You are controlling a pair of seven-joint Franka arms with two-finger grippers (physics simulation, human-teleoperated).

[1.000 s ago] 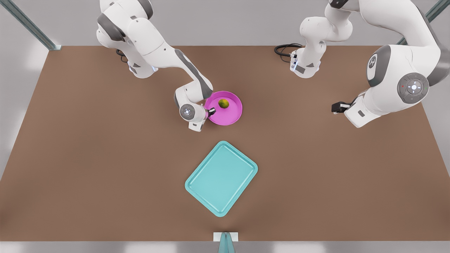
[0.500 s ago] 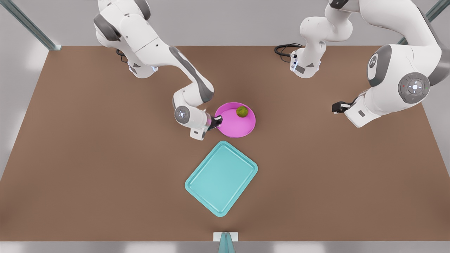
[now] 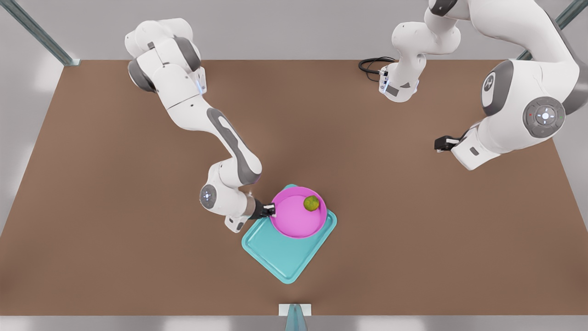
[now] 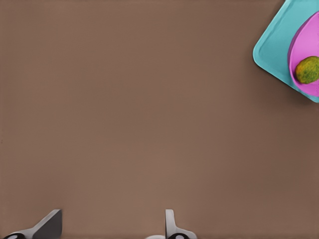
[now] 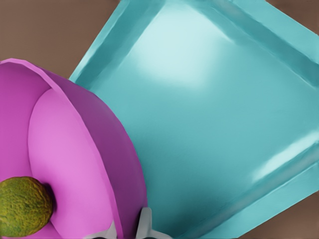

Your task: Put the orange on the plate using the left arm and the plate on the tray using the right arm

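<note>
Right gripper (image 3: 271,211): on the front view's left, your right arm reaches down to the plate, its fingers (image 5: 144,224) pinched onto the near rim, one each side of the wall.
Plate (image 3: 294,219): you see it pink, held over the far end of the tray; whether it touches the tray floor, you cannot tell.
Orange (image 3: 311,203): sits inside the plate, close to the rim on the side away from the gripper.
Tray (image 3: 280,255): teal, lying at an angle on the brown table (image 3: 115,239), its near half bare.
Left gripper (image 3: 440,144): on the front view's right, your left arm waits well apart from the tray, above bare table; its two fingertips (image 4: 50,224) stand spread with nothing between them.
Writing: no readable label or brand anywhere you look.
Right wrist view: gives you the plate's wall (image 5: 107,149) edge-on, the orange (image 5: 22,206) apart from it, and the glossy tray floor (image 5: 209,114) beyond.
Left wrist view: gives you open table, with a tray corner (image 4: 271,47), plate edge (image 4: 304,59) and orange (image 4: 308,69) far off.
</note>
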